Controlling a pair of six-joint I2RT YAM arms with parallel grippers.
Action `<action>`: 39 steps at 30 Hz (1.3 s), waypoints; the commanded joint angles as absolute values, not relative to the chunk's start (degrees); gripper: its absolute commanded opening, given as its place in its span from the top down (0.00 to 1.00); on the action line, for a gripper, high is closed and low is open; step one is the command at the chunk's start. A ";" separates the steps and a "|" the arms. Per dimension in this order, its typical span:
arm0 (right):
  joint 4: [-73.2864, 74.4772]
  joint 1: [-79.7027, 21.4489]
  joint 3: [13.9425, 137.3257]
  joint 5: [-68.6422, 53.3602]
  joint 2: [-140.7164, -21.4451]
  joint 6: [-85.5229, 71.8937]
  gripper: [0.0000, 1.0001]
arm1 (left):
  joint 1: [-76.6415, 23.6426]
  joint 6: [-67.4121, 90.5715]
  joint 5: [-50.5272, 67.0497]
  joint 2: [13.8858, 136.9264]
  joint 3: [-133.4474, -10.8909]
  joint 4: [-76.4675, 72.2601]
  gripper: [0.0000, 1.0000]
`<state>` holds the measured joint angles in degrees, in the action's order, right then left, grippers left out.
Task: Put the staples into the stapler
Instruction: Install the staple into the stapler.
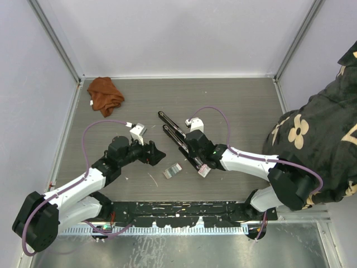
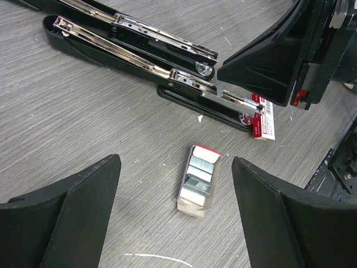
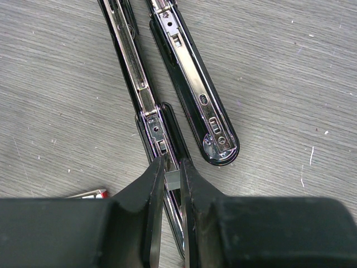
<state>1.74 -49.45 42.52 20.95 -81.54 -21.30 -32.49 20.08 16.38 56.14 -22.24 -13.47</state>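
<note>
right jaws pinch a short grey strip (image 3: 173,178) over the 6 o'clock end of the open stapler (image 3: 146,97); a tilt could jam it or spill it onto the worktop (image 3: 290,84). left jaws gape wide over the staples (image 2: 201,166) in their tray (image 2: 192,207), at 9 o'clock of the box (image 2: 263,120). both wrist views show the pinched strip.

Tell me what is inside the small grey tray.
Silvery staple strips lie inside the tray. Its floor beneath them is covered, so their number cannot be told.
</note>
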 commanded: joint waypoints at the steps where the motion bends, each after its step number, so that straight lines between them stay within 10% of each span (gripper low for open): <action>1: -0.62 -49.75 42.29 22.72 -81.65 -21.01 0.81 | -32.26 19.51 15.80 55.39 -22.32 -16.96 0.17; 39: 0.57 -49.92 38.62 19.96 -77.85 -21.73 0.81 | -32.26 19.42 16.13 56.21 -22.28 -17.49 0.17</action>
<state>-0.08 -49.54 39.31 20.23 -78.98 -21.56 -32.49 20.08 16.25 56.21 -22.24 -13.52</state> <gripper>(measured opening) 0.210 0.827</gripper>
